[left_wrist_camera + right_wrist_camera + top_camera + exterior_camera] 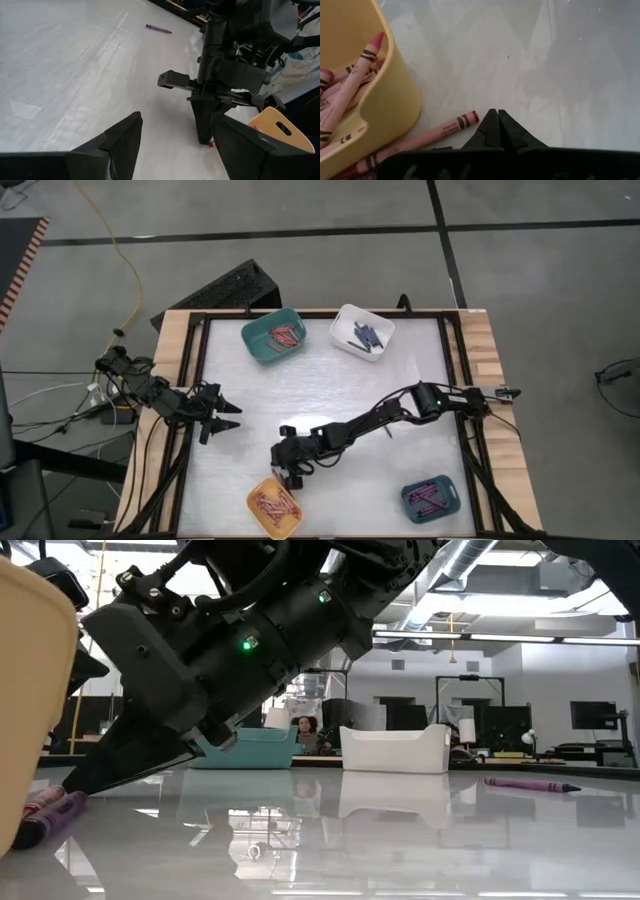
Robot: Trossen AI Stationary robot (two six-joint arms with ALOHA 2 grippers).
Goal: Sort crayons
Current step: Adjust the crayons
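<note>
Our right tool (pixel 497 122) is down low on the surface (pixel 330 395), right next to the yellow bin (pixel 275 507). Its two tips are pressed tight together and we see nothing between them. A red-pink crayon (pixel 427 137) lies flat on the surface just beside the tips and close against the yellow bin's wall. It looks like it fell outside the bin, or did not make it in. We think the tool is down there because this crayon belongs in the yellow bin with the others like it. With its tips shut, the tool could only nudge the crayon, so it would have to open up to pick it up.

Our left tool (pixel 222 420) waits near the left edge of the surface, well away from the bins. Its fingers stand apart and hold nothing.

The crayons are thin little sticks with paper wraps and dark bands near the ends. The yellow bin holds pink-red ones. The teal bin (pixel 272 336) at the far side holds red ones, and the white bin (pixel 362 332) beside it holds dark bluish ones. The blue bin (pixel 431 498) holds purple ones. One purple crayon (pixel 527 784) lies alone out on the surface, in no bin yet.
</note>
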